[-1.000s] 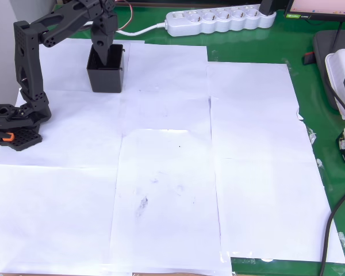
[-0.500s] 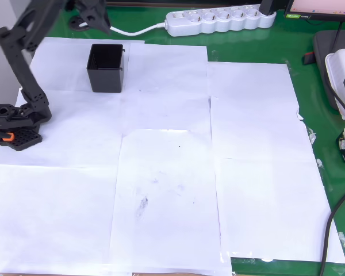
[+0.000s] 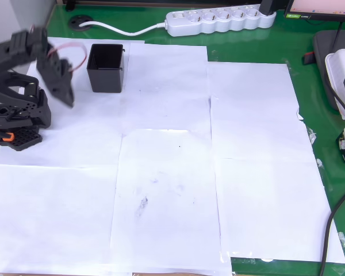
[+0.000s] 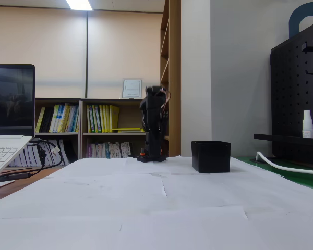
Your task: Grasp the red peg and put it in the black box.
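Pulled back from above the black box (image 3: 106,68), the arm now folds over its own base at the left of the overhead view, its end effector (image 3: 65,93) hanging clear of the box's left wall and pointing down toward the paper sheets (image 3: 167,172). Motion blur hides the fingers, so I cannot tell whether they are spread or closed; nothing red shows between them. No red peg lies on the sheets or the green bench (image 3: 310,103), so it probably sits inside the box, whose dark interior gives nothing away. That would explain the retreat: the drop looks finished and the arm heads for rest. One box stands upright in the fixed view (image 4: 211,156), just beside the arm's base. One white power strip (image 3: 221,18) lies along the far edge.
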